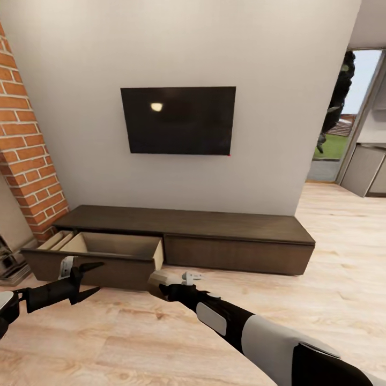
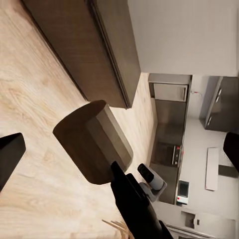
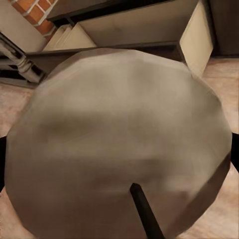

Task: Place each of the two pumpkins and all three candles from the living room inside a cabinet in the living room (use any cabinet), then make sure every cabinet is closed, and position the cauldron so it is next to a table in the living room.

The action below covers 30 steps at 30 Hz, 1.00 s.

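Note:
A pale beige-grey candle [image 1: 155, 279] is held in my right gripper [image 1: 167, 284], low over the wood floor and just in front of the cabinet [image 1: 214, 225]. In the right wrist view the candle [image 3: 119, 134] sits between dark fingertips [image 3: 235, 154], with its wick [image 3: 144, 209] visible. The left wrist view shows the same candle [image 2: 94, 142] from the side. My left gripper [image 1: 91, 279] stands open beside it with nothing between its fingers [image 2: 10, 159]. The cabinet's left drawer [image 1: 115, 246] is pulled out, showing a pale interior; the right drawer front is shut. Pumpkins, cauldron and table are out of view.
A dark TV [image 1: 178, 120] hangs on the wall above the cabinet. A brick column [image 1: 27, 150] stands at the left with a dark object [image 1: 8, 262] at its foot. At the right, a doorway [image 1: 343, 118] opens outdoors beside kitchen units [image 1: 367, 169]. Wood floor [image 1: 134, 343] spreads in front.

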Available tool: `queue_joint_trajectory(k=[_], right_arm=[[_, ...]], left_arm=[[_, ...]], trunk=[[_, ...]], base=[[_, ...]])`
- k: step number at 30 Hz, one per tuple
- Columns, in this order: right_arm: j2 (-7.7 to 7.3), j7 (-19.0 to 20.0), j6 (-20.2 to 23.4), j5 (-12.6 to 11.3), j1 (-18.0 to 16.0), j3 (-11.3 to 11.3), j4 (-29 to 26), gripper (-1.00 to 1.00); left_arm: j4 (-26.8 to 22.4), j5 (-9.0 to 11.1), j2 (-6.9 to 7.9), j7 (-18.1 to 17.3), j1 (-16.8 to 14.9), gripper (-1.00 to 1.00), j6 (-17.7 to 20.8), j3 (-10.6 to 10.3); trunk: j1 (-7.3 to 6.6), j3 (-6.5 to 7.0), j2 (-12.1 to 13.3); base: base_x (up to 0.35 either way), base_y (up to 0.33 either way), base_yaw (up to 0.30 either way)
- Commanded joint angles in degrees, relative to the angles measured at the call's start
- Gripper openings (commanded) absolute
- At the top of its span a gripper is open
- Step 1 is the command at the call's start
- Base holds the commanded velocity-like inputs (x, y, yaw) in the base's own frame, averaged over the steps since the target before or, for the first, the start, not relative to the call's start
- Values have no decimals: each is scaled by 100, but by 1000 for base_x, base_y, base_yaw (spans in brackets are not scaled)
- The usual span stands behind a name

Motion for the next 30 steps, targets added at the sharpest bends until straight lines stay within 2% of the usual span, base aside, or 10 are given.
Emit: queue_joint_trajectory(k=[1,9,19,30], right_arm=[[1,30,-14,-77,-11,35,6,-100],[4,30,-18,-77,-11,35,6,-100],[6,38,-28,-76,-11,35,-3,-100],[6,38,-11,-76,-11,35,-3,-100]], left_arm=[[3,53,5,31,-4,100,5,-11],[3,53,5,30,-4,100,5,-11],[3,53,5,31,-4,100,5,-11],[3,61,43,31,-4,100,5,-11]], trunk=[[2,-6,-3],[2,-5,-3],[2,-10,-3],[2,-91,-3]], base=[[236,270,242],[235,271,239],[231,277,38],[261,245,109]])
